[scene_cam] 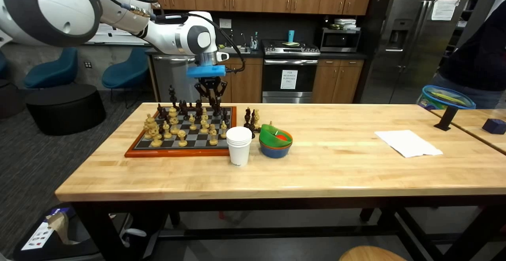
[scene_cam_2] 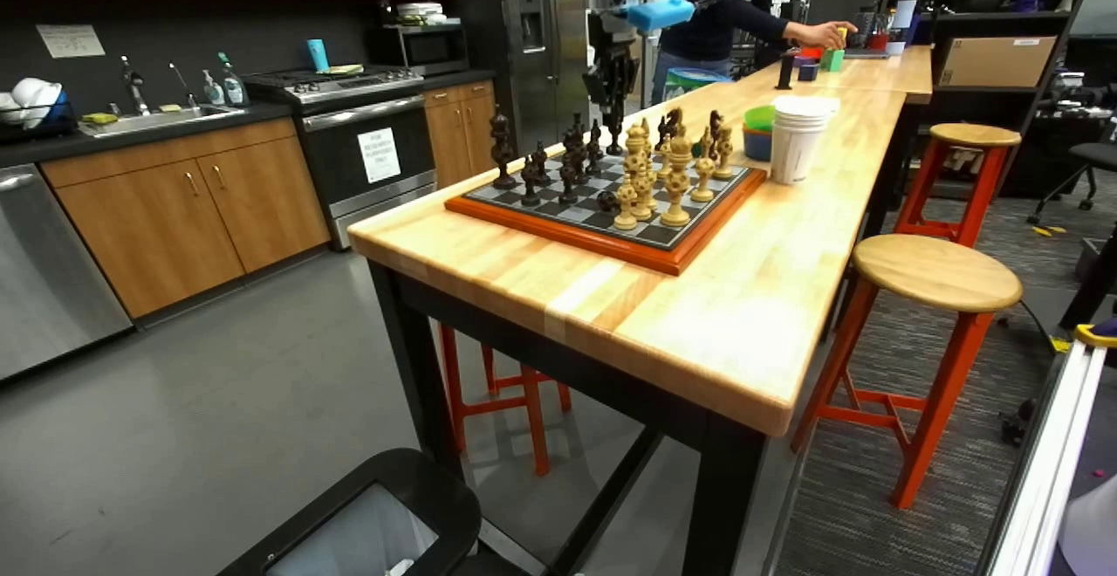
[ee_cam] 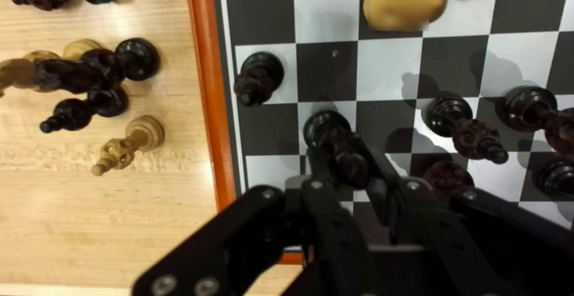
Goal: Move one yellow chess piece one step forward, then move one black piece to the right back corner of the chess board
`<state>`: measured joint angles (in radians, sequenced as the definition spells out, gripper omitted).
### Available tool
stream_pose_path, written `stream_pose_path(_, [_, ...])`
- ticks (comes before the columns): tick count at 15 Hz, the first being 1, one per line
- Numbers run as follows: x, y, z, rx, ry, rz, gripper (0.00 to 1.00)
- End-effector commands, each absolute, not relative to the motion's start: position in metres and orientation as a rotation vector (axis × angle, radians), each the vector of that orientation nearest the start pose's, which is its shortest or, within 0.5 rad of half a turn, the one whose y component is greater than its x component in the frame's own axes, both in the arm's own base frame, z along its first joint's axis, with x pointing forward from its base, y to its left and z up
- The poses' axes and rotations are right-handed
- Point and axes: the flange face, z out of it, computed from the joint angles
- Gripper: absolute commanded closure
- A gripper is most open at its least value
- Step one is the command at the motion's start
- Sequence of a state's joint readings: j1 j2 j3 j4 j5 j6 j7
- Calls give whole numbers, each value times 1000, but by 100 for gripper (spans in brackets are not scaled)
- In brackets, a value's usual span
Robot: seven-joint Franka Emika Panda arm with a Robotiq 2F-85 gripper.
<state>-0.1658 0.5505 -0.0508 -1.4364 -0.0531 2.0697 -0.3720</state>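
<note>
Wrist view: gripper [ee_cam: 346,159] nearly closed, gripping black piece [ee_cam: 335,141]

Stacked white cups [scene_cam: 239,150] near nested bowls [scene_cam: 274,144]; paper sheet [scene_cam: 408,143] on tabletop [scene_cam: 324,166].

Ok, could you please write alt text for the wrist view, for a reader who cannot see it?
The gripper, at the bottom, has a dark chess piece between its jaws; whether they grip it is unclear. Other dark pieces and yellow pieces share the checkered chess board, and more pieces of both colours sit on the wooden tabletop at left.
</note>
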Motion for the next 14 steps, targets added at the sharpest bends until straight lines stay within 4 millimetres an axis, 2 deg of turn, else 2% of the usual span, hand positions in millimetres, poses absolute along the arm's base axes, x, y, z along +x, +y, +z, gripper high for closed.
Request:
stream_pose_path(1, [706,-156,381,-3250,-249,-139,94])
stream_pose_path(14, [705,-162,378,-3258,-183,-123,94])
